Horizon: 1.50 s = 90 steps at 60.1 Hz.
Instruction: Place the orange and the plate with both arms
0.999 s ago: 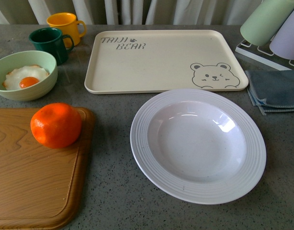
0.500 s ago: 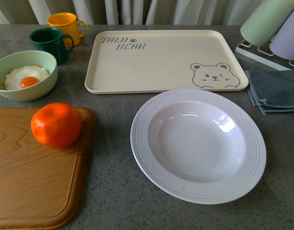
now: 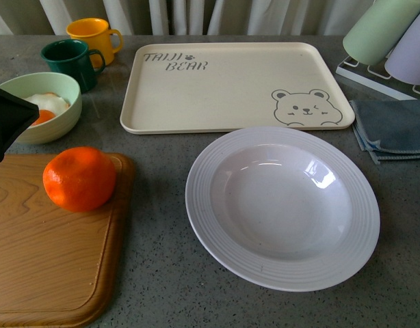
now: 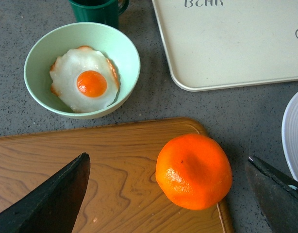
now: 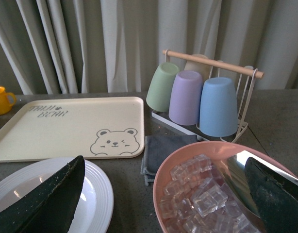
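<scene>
Orange fruit [image 4: 193,171], round, glossy and bright, sits on the corner of a brown wooden cutting board [image 3: 46,260]. It lies below the left tool [image 4: 168,158] and between its two black fingers, which are spread wide and do not touch it. Beyond that tool's fingertips stands a pale green bowl [image 4: 124,53] holding a fried egg [image 4: 86,80], with a dark green mug [image 3: 70,61] and a yellow mug [image 3: 94,37] further off.

The large round white deep plate [image 3: 285,277] with the ridged rim rests on the grey counter [image 3: 155,273], off the board and apart from the orange; its edge shows just outside one left-tool finger. A cream rectangular bear-print tray [image 3: 230,89] lies past the plate, and a folded blue-grey cloth [image 3: 395,130] beside the tray.

The right tool [image 5: 163,160] is also spread wide, gripping nothing. One of its fingers hangs over the plate's rim, and the other over a pink bowl [image 5: 161,182] of clear ice cubes [image 5: 197,191].
</scene>
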Available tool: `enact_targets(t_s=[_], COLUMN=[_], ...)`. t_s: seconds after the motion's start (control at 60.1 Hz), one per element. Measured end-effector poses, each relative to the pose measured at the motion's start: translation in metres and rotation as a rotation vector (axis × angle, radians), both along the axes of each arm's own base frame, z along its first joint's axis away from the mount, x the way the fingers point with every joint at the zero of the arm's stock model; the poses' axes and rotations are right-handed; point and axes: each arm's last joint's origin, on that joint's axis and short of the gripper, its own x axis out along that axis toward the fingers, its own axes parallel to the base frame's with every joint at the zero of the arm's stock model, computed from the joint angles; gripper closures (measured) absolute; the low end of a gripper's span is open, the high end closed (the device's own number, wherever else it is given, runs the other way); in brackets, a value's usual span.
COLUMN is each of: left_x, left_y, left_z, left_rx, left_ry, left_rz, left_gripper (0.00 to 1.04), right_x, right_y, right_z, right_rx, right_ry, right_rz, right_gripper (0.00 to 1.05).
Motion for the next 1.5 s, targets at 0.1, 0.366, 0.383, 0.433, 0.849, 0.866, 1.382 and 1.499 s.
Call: enact_targets(t_s=[0.1,0.366,0.383,0.433,0.849,0.866,1.382,1.499], left_x=[0.006,0.019,0.019,0.021,0.023,0.023,0.025,0.026], left_y=[-0.001,0.002,0.002,0.002,-0.008,-0.009,-0.024,-0.026], left_z=[-0.004,-0.017,-0.018,-0.02,-0.035,-0.035,-0.049,-0.05], left_rx=[0.005,0.035,0.036,0.043,0.069,0.07,0.079,0.076], left_ry=[0.016,0.056,0.057,0.063,0.114,0.115,0.162,0.165], left_rz=[-0.003,-0.002,-0.004,-0.009,-0.104,-0.111,-0.174,-0.183], left_gripper=[0.09,0.09,0.09,0.09,0.09,0.09,0.09,0.09], right_x=[0.0,0.0,0.0,0.0,0.0,0.0,0.0,0.0], right_y=[0.0,0.0,0.0,0.0,0.0,0.0,0.0,0.0], right_z=[0.0,0.0,0.0,0.0,0.0,0.0,0.0,0.0], right_rx=[0.0,0.0,0.0,0.0,0.0,0.0,0.0,0.0], right_ry=[0.0,0.0,0.0,0.0,0.0,0.0,0.0,0.0], right_rz=[0.0,0.0,0.0,0.0,0.0,0.0,0.0,0.0], right_gripper=[0.09,0.09,0.09,0.09,0.09,0.09,0.09,0.09])
